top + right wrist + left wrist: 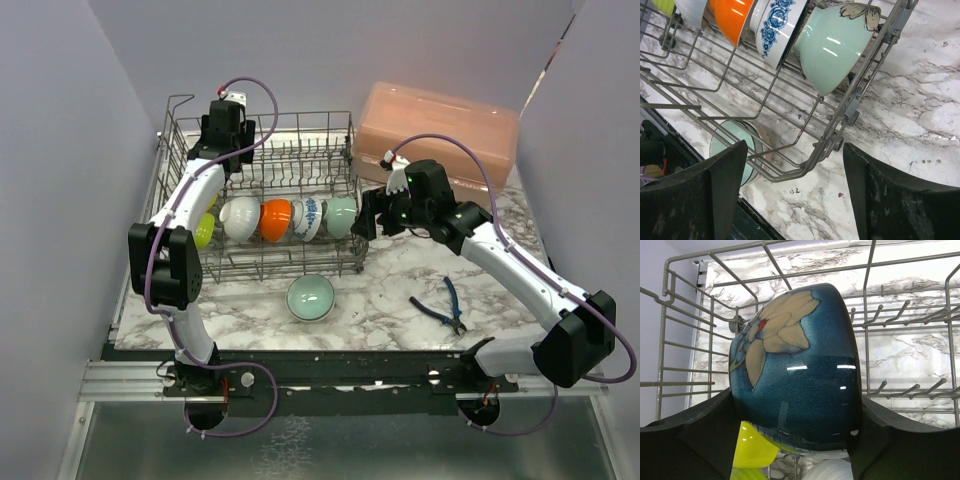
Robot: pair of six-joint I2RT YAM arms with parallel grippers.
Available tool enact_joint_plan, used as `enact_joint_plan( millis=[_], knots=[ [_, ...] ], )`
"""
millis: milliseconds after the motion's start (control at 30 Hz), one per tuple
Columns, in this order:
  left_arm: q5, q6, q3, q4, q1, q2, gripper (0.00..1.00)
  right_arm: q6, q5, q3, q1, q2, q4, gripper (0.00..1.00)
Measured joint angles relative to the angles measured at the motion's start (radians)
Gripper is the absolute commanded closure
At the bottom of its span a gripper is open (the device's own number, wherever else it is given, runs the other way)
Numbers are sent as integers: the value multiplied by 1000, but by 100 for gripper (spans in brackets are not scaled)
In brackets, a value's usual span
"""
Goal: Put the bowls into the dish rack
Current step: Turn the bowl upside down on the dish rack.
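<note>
On my left wrist feed the left gripper [796, 435] is clamped on the blue bowl [800, 370]. The bowl sits on its side between the fingers [695, 440], touching both, with a cream flower and a red spot painted on its wall. It hangs inside the rack [290, 268], toward the rear left, and the lime bowl [752, 447] shows below it. The right gripper [795, 165] is spread wide with nothing in it, just off the rack's right end. It is beside the teal bowl [832, 50] (a cream flower near its rim), which ends a row standing on edge: patterned bowl [775, 25] with blue flowers, orange bowl [732, 17], white bowl [240, 217]. Another teal one, the loose bowl [311, 297], lies mouth up on the table [400, 285] just in front of the rack.
</note>
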State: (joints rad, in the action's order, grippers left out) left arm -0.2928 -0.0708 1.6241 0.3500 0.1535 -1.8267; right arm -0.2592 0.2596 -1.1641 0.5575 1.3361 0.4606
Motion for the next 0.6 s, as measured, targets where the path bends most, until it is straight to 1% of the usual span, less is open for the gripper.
enact_joint_plan(
  millis=[400,600],
  knots=[
    [-17,18,3,-9,14,-53,100,18,-1,0,0,0,0,18],
    [-54,42,28,-7,21,-75,100,25,-1,0,0,0,0,18]
  ],
)
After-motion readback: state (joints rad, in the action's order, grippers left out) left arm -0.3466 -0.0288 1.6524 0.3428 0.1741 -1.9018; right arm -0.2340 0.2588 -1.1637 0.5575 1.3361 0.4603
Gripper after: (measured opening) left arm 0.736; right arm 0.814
